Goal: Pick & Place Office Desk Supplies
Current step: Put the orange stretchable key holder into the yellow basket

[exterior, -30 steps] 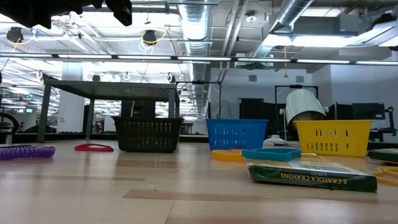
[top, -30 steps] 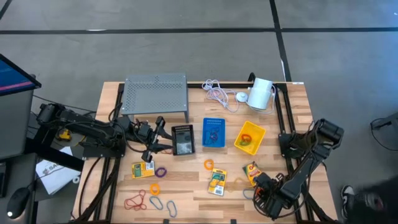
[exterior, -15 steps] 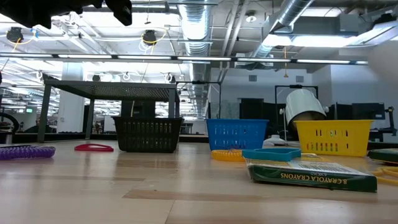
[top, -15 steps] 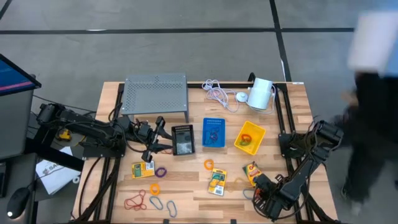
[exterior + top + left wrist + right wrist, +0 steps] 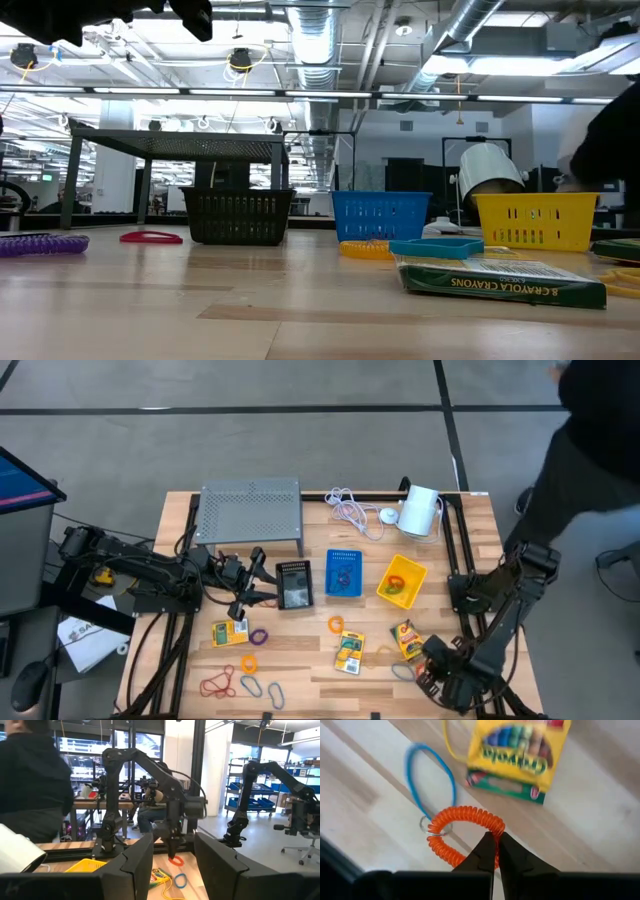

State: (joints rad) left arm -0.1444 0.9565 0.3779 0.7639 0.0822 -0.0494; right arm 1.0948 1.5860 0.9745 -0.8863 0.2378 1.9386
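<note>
Three small bins stand mid-table: black, blue, yellow. Yellow crayon packets lie flat on the wood, and several coloured loops are scattered near the near edge, among them a purple one and a red one. My left gripper hovers open just left of the black bin. My right gripper is near the near right corner, shut on an orange coil loop. A blue loop lies below it. My right gripper pinches the orange coil loop between its two fingers at one side of the ring, opposite its small metal key ring. The fingers come from above, pointing down. In the left wrist view the loop hangs below the fingers, clear of the table.
A grey perforated shelf, a coiled white cable and a white cylinder device stand along the far edge. A person in dark clothes is beside the table's far right corner. Crayon packets and coloured loops lie between the bins and the near edge.
My right arm has risen a little, its gripper now shut on the orange coil loop. A person has walked along the right side of the table toward its far end. The left arm has kept still.
</note>
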